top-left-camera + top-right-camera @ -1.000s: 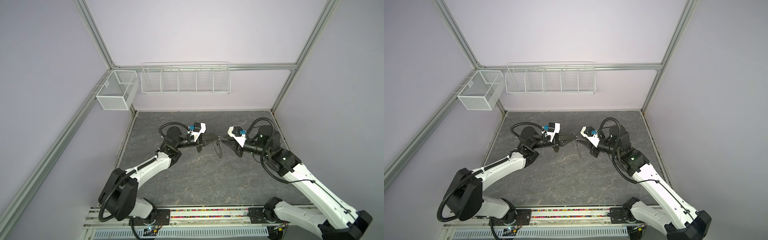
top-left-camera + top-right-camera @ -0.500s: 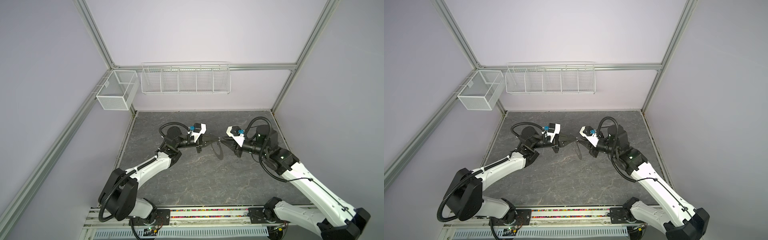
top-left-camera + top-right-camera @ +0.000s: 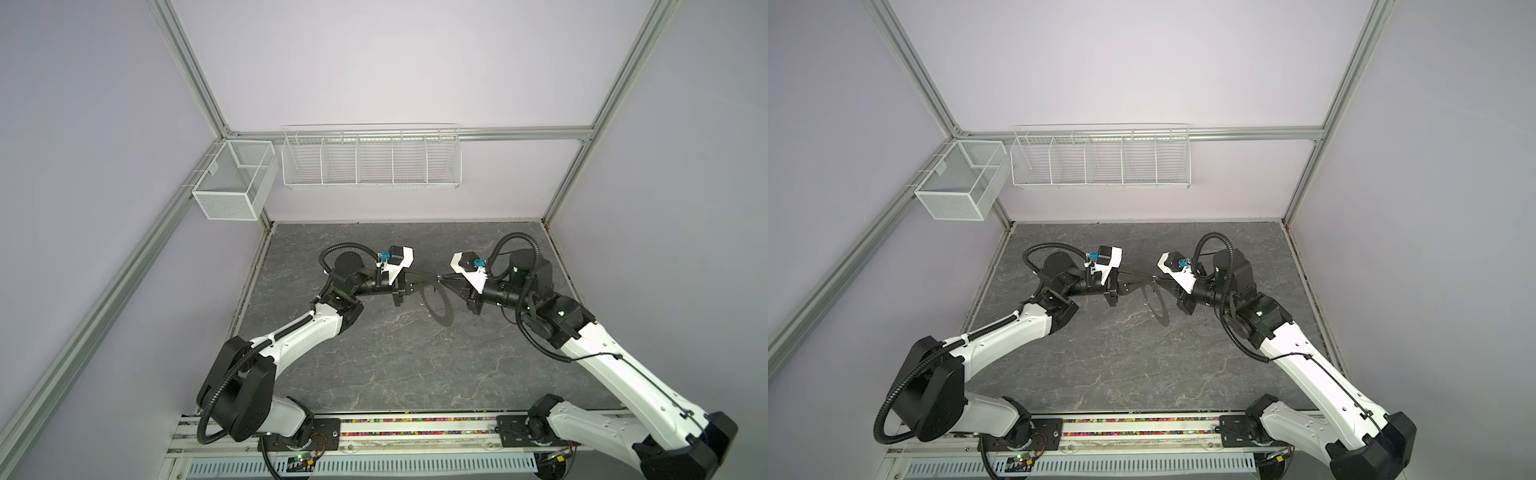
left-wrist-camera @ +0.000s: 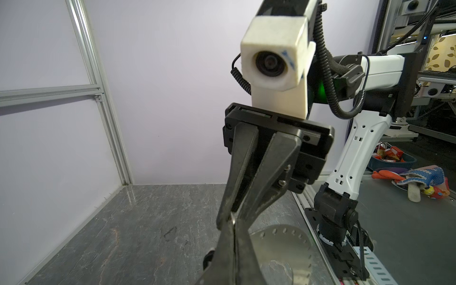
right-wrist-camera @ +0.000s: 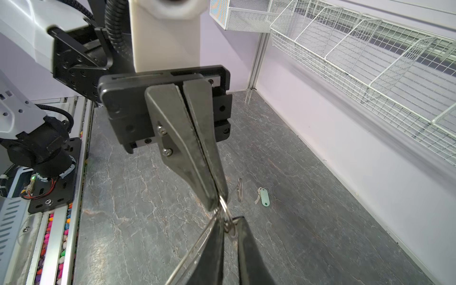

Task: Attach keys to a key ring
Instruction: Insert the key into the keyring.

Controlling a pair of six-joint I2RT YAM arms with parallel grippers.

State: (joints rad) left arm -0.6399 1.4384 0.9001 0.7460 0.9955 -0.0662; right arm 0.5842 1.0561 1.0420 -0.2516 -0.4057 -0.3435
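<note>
left gripper (image 3: 432,277): clamped right down, jaws pressed together on the rim of the key ring (image 4: 276,243), carrying it above the table (image 3: 374,365)
right gripper (image 3: 443,277): nose to nose with the left gripper, tips all but touching in both top views; in the right wrist view its fingers (image 5: 213,249) stand slightly apart with a small wire loop (image 5: 228,222) sitting in the gap. Whether it is pinching that loop or only framing it, can't call it
key ring: hanging below the spot where the two grippers meet, over the middle of the table; the left wrist view shows its silvery face with tiny holes round the rim, the right wrist view shows it edge-on as a thin bright line
green-tagged key (image 5: 264,197): flat on the table, down below the grippers and apart from them, nothing touching it
small ring (image 5: 239,190): just beside the green-tagged key, seen edge-on, too small to say more
backdrop: white wire baskets (image 3: 370,160) along the back wall, mesh box (image 3: 232,183) on the side rail
</note>
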